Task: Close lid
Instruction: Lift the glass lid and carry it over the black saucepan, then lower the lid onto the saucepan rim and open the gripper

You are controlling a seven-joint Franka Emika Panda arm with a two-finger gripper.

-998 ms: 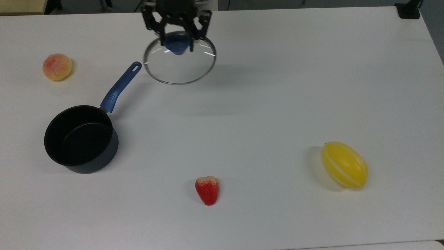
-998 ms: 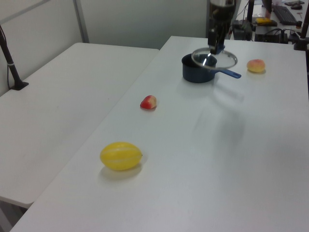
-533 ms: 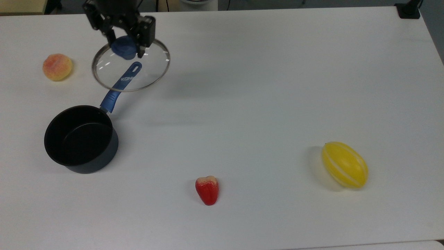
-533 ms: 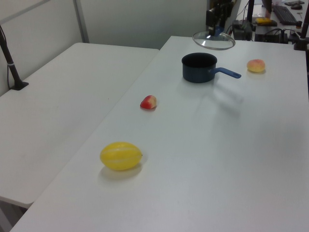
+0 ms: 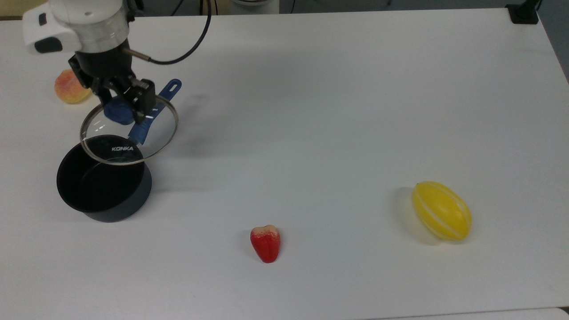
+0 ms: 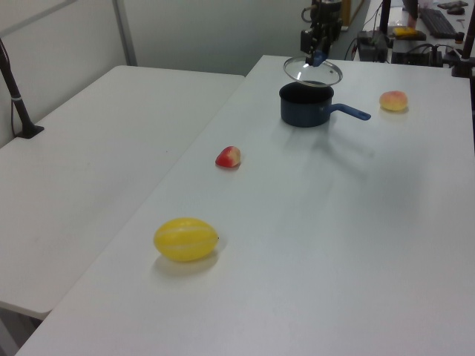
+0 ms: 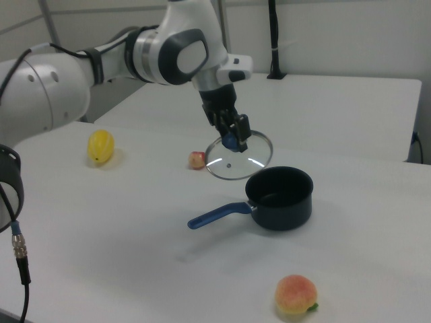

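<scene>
White tabletop point(image 5: 338, 111) fills our top view; at six o'clock we see a red fruit point(image 5: 265, 243), at nine the black saucepan point(image 5: 103, 180). Farther, at ten, our gripper point(image 5: 120, 104) pinches the blue knob of the lid point(image 5: 129, 133), held tilted above the saucepan's far rim.

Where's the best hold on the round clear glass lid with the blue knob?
On the blue knob, from above: it stands proud at the centre of the round clear glass lid, whose glass is flat and smooth. The gripper grips it there.
</scene>
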